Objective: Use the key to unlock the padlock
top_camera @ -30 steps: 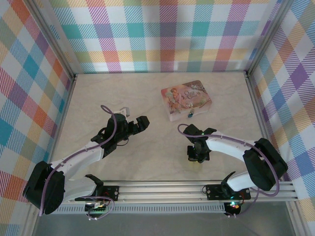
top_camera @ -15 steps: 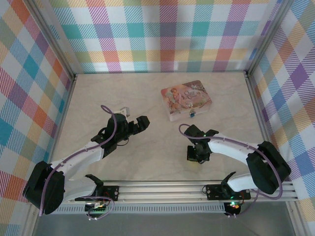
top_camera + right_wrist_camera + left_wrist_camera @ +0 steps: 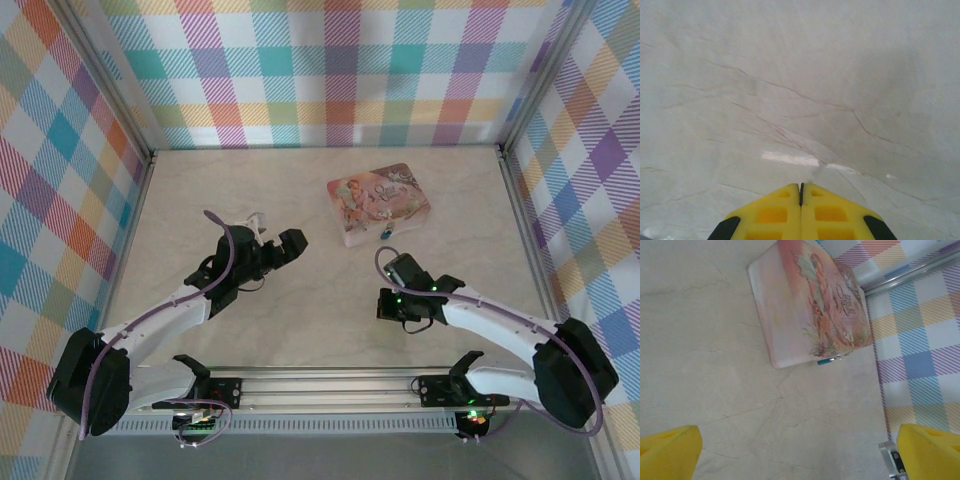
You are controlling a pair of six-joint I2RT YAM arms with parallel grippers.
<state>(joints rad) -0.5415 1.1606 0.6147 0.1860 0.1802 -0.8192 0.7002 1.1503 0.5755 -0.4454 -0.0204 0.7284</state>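
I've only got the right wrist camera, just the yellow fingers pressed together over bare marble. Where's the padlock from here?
Observer: In the top view the padlock sits against the near side of the pink tin, farther up the table than the right gripper and apart from it.
Operator: And the other side?
Observer: The left gripper is open and aimed toward the tin, with bare marble between them.
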